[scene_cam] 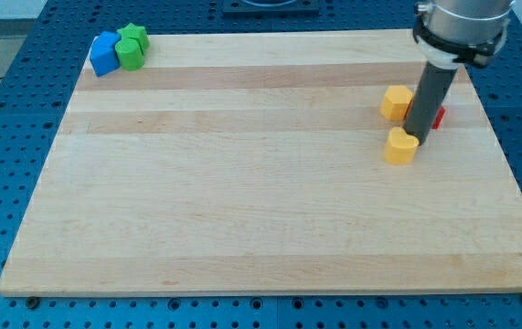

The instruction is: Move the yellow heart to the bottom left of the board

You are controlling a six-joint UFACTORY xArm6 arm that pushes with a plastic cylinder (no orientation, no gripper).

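**Ana:** Right, we join it at the view's right side of the wooden board, where my tip sits down at the upper right edge of the yellow heart, touching it or as good as.

**Ben:** Any claw to report on?

**Ana:** None at all. This arm ends in a plain dark rod, so there is nothing to spread or pinch; it only pushes.

**Ben:** What else is close to the tip?

**Ana:** A second yellow block, blocky and many-sided, stands just up and to the view's left of the rod. A red block peeks out behind the rod on its right, mostly hidden, shape unclear. Far off to the upper left of the tip, a blue block and a green block huddle together in the board's top left corner.

**Ben:** And the job?

**Ana:** Still nearly all ahead, I'd say. The heart is well apart from the bottom left corner, with open wood between.

**Ben:** How will it behave?

**Ana:** Looks small, rigid and light, likely to slide easily on smooth wood. No hold is possible, so contact point matters: pressing on its upper right face, in line with its middle, should send it down and left. Off-centre, I'd expect it to spin and slip off the rod.

**Ben:** Risks?

**Ana:** Dragging the neighbouring yellow block along.
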